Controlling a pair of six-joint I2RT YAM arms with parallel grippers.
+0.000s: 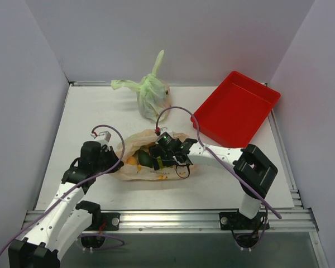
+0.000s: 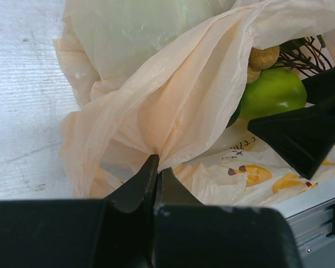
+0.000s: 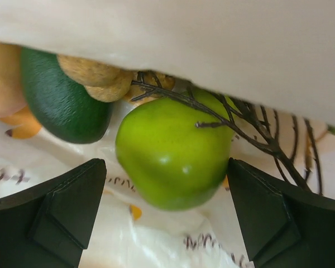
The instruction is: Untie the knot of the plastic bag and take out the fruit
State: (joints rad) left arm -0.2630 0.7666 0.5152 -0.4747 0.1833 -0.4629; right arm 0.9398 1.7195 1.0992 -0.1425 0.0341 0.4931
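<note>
1. The plastic bag (image 1: pixel 151 159) lies crumpled at the centre of the top view, low on the white bench (image 1: pixel 89 111), between the two arms.
2. The left pincer (image 2: pixel 156 164) is clenched on a gathered fold of the bag's left side. The pale film is seen bunched at its tips, at the lower centre of the left wrist view.
3. The right pincer (image 3: pixel 166 167) is released, with its jaws spread wide. It is pushed into the bag's mouth from the right of the top view.
4. A green apple (image 3: pixel 170 153) sits between the spread fingers, at the centre of the right wrist view. Whether either finger touches it cannot be told.
5. A dark green fruit (image 3: pixel 58 100) lies at the upper left of that view, with brown balls (image 3: pixel 95 75) just beside it.
6. A dark branching twig (image 3: pixel 251 125) crosses over the top of the apple, and the bag's upper sheet hangs low over the fruit.
7. A tied green bag (image 1: pixel 152 92) stands behind the plastic bag, at the top centre of the top view.
8. A red tray (image 1: pixel 237 109) is seen at the upper right, tilted, with one corner over the edge of the bench.
9. A purple cable (image 1: pixel 178 109) arcs between the green bag and the tray.
</note>
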